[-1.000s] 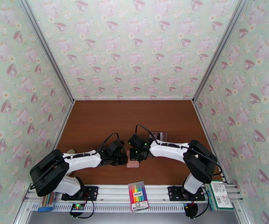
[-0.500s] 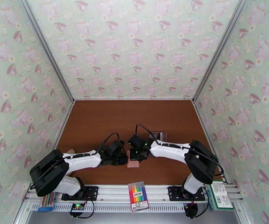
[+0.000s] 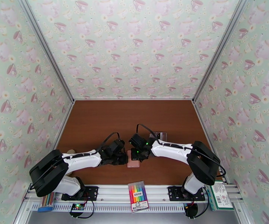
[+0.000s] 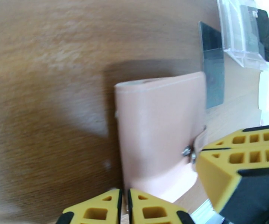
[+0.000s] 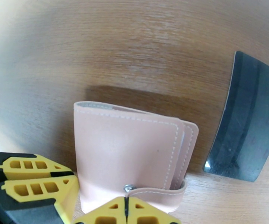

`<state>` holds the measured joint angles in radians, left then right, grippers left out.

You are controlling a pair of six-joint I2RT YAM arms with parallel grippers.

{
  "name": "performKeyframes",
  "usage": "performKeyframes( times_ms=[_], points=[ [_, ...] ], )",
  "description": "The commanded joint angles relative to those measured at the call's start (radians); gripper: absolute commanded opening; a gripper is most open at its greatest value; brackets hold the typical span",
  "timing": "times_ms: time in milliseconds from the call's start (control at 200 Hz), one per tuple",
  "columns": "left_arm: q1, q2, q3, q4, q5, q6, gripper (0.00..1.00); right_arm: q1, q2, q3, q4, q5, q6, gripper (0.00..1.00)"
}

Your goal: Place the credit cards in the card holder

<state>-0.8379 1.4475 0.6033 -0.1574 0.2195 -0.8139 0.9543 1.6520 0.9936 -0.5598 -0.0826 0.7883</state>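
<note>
The card holder [image 3: 133, 163] [image 4: 156, 135] [image 5: 128, 154] is a pink folded wallet lying on the brown table between both grippers. My right gripper [image 3: 137, 156] [image 5: 126, 210] [image 4: 203, 149] is shut on the tip of its snap tab [image 5: 155, 193] by the metal snap. My left gripper [image 3: 124, 158] [image 4: 124, 206] [image 5: 72, 176] is almost closed at the wallet's opposite edge and seems to pinch it. One dark credit card [image 5: 246, 124] [image 4: 212, 71] lies flat on the table just beyond the wallet. Another dark card [image 4: 263, 34] sits in a clear plastic box [image 4: 238, 30] [image 3: 159, 136].
A pack of coloured markers [image 3: 138, 196] and a green box [image 3: 219, 195] rest on the front rail, with pens [image 3: 46, 200] at the rail's left end. A small tan object [image 3: 71, 151] lies by the left wall. Patterned walls enclose the table on three sides.
The right arm's elbow has drifted slightly to the right. Both grippers and the card holder stay where they were.
</note>
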Motion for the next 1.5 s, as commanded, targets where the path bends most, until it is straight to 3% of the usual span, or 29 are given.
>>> performKeyframes(
  times_ms=[0,1492],
  points=[
    [0.010,0.013,0.037,-0.019,-0.014,0.025,0.16,-0.006,-0.003,0.006,-0.008,0.003,-0.020,0.00],
    [0.021,0.095,0.074,-0.013,-0.002,0.054,0.14,-0.014,0.070,0.049,-0.010,-0.031,-0.033,0.00]
  ],
)
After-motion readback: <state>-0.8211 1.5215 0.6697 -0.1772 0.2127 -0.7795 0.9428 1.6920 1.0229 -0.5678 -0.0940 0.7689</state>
